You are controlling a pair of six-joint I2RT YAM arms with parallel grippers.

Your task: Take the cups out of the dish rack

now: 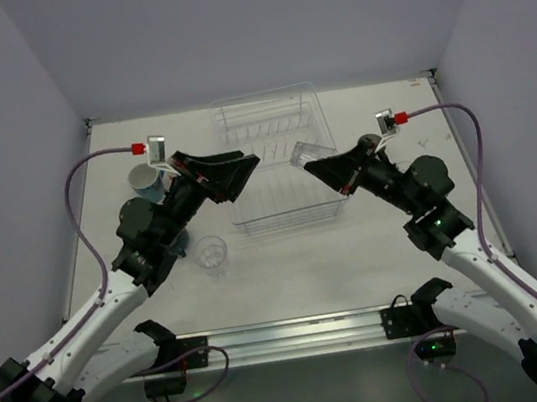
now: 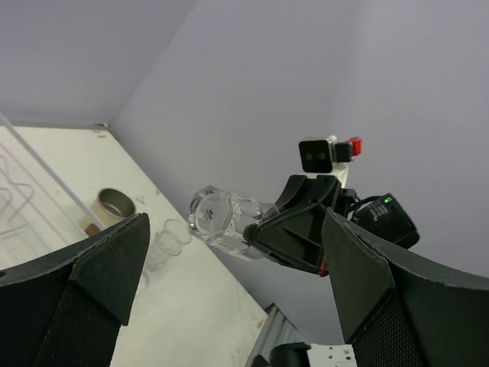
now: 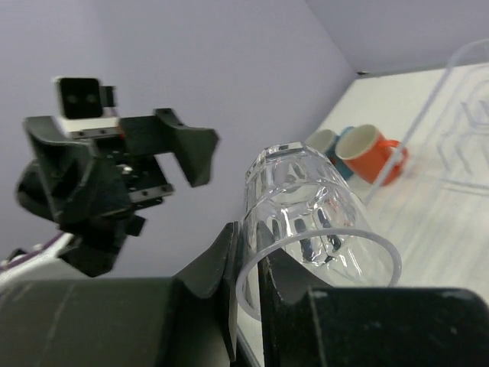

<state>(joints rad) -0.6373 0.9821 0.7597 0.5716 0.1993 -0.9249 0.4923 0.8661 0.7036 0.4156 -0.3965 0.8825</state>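
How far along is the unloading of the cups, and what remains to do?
Done: a blue mug, an orange mug and a tumbler stand on the table outside the rack. In hand: the right gripper holds a second tumbler lifted at the rack; the left gripper is open and empty. Left: setting that tumbler down. I see no other cup in the rack, though clear ones would be hard to spot.

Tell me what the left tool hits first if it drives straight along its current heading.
Likely the clear tumbler clamped in the right tool; the left wrist view shows it dead ahead of the open left tool. How far off is unclear.
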